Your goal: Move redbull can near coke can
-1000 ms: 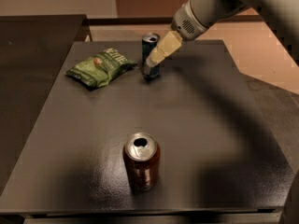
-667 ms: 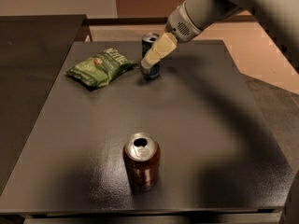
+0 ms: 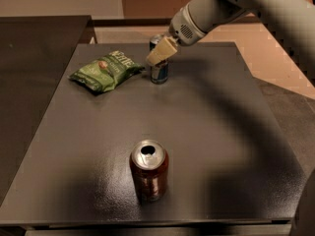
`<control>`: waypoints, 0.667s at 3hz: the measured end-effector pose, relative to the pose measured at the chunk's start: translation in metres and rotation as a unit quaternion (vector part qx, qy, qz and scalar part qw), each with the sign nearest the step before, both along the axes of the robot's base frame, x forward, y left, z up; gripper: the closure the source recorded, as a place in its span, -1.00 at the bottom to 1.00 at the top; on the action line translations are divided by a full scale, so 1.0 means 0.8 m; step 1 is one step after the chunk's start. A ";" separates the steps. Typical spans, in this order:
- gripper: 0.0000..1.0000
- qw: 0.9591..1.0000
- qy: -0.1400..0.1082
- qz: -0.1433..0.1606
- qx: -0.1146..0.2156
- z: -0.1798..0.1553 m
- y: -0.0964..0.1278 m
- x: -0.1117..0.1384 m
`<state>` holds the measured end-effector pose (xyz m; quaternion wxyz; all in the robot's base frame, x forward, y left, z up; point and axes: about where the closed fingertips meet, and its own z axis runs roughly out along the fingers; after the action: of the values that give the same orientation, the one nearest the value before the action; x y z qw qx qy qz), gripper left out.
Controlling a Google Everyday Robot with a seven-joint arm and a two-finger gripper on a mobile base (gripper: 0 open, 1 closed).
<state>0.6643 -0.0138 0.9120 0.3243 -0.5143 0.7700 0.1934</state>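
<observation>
The redbull can (image 3: 159, 73) stands upright at the far middle of the dark table (image 3: 216, 132), slim and blue-and-silver. My gripper (image 3: 157, 56) reaches down from the upper right and sits right at the can, covering its upper half. The coke can (image 3: 149, 169), wider and dark red-brown with an open silver top, stands upright near the table's front edge, well apart from the redbull can.
A green chip bag (image 3: 106, 71) lies just left of the redbull can. A second dark surface (image 3: 29, 73) adjoins the table on the left. The floor (image 3: 280, 68) lies beyond the table's right edge.
My gripper has shifted slightly left across the redbull can. Both cans and the bag stand where they were.
</observation>
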 end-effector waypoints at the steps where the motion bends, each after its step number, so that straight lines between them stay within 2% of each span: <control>1: 0.30 1.000 0.001 -0.003 0.001 0.002 -0.006 -0.002; 2: 0.76 1.000 0.000 0.002 0.011 0.017 -0.017 -0.021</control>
<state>0.6471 -0.0272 0.9258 0.3298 -0.5121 0.7670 0.2020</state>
